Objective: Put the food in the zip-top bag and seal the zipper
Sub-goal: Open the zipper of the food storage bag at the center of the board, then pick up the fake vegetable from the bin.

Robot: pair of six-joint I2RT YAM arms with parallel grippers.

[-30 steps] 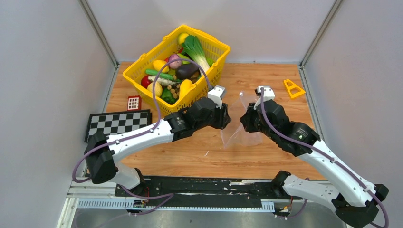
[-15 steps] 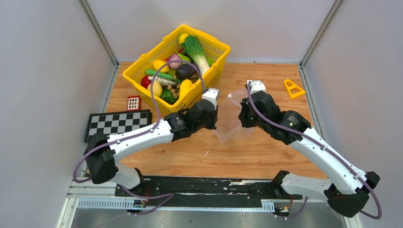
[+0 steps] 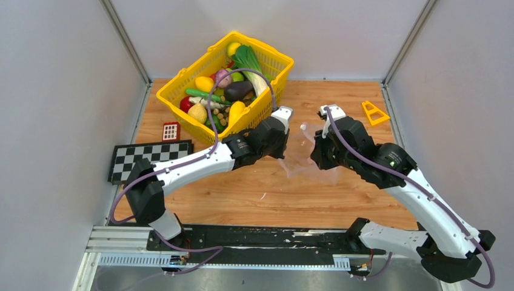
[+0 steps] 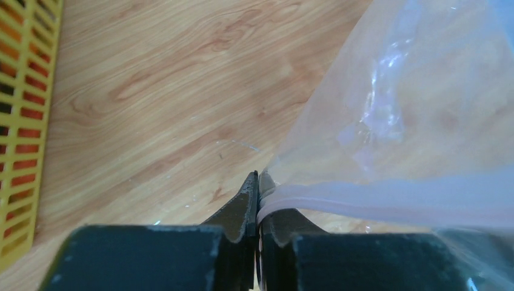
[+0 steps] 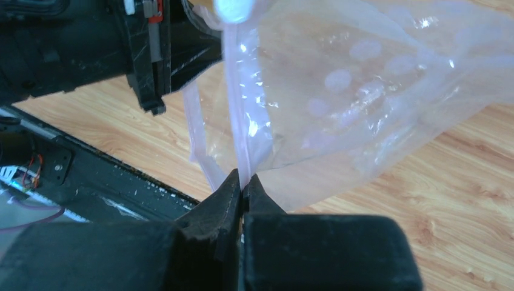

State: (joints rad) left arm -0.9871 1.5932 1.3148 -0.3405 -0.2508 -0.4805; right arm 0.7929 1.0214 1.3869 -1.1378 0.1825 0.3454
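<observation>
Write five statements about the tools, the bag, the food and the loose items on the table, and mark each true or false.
1. The left tool is shut on the zipper of the zip-top bag. True.
2. The right tool is open and clear of the bag. False: it is shut on the zipper too.
3. The food is already in the bag. False: it lies in the yellow basket, and the bag looks empty.
4. The orange triangle lies beside the checkerboard mat. False: it is at the far right of the table, and the mat is at the left.
5. The bag is held between the two arms. True.
</observation>
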